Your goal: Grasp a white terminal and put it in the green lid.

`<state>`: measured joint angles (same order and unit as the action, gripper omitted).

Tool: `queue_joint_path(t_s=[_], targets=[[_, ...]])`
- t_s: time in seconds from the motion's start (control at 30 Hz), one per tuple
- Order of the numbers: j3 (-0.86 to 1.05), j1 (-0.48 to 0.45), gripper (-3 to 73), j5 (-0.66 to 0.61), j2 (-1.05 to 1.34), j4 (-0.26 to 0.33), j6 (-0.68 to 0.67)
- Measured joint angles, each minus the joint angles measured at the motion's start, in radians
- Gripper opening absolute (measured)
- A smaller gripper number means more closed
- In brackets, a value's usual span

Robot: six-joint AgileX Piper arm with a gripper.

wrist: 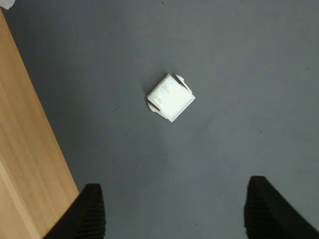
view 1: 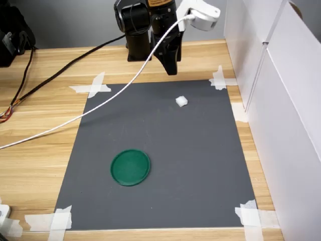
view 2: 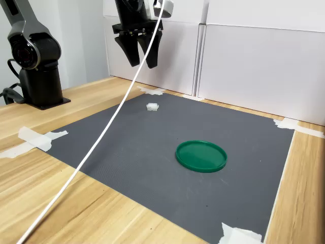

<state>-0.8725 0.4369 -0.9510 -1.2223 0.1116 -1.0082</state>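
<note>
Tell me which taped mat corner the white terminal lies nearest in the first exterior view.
The top right corner in the first exterior view. The white terminal sits on the mat's far half, right of centre, well away from the green lid and both near corners.

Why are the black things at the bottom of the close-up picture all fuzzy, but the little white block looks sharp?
In the wrist view the gripper fingertips sit very near the lens, so they blur, while the white terminal lies in focus on the grey mat. In the second exterior view the light is soft and the green lid shows a faint sheen.
</note>
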Motion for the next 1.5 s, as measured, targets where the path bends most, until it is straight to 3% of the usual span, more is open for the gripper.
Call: queue_joint_path(t_s=[0.3, 0.57, 1.27, 1.5], targets=[[-0.006, 0.000, 70.8, 0.000, -0.095, 0.070, -0.003], [-0.006, 0.000, 70.8, 0.036, -0.183, 0.077, -0.003], [0.089, 0.000, 70.6, 0.216, -0.242, -0.009, -0.010], [0.090, 0.000, 70.4, 0.234, -0.257, 0.091, -0.089]])
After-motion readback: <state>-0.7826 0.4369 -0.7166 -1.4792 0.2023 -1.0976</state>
